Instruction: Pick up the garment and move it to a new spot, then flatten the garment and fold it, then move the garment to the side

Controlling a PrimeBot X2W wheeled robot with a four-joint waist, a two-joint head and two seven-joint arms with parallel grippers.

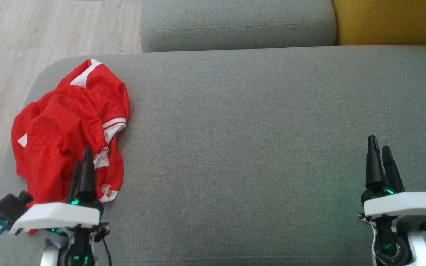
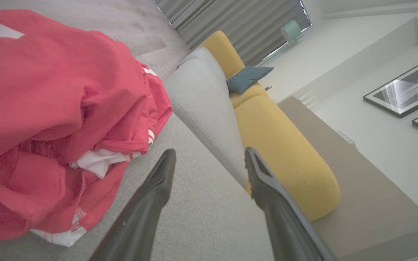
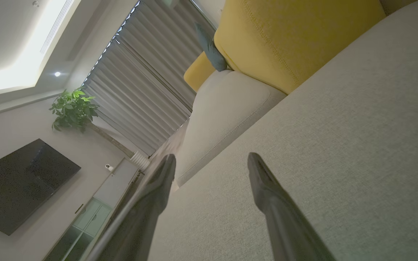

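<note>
**Red garment (image 1: 68, 133) heaped on the sofa (image 1: 253, 129)**

It is seen at the seat's left end (white stripes are shown). Just beside it, the left gripper (image 1: 82, 157) is held wide apart, empty. Far right, the right gripper (image 1: 379, 142) is spread apart too.

Grey sofa seat (image 1: 257, 129), yellow cushion (image 1: 390, 22), pale wood floor (image 1: 31, 37), grey curtains (image 3: 140, 79), potted plant (image 3: 73, 112), dark wall television (image 3: 16, 185)
</note>
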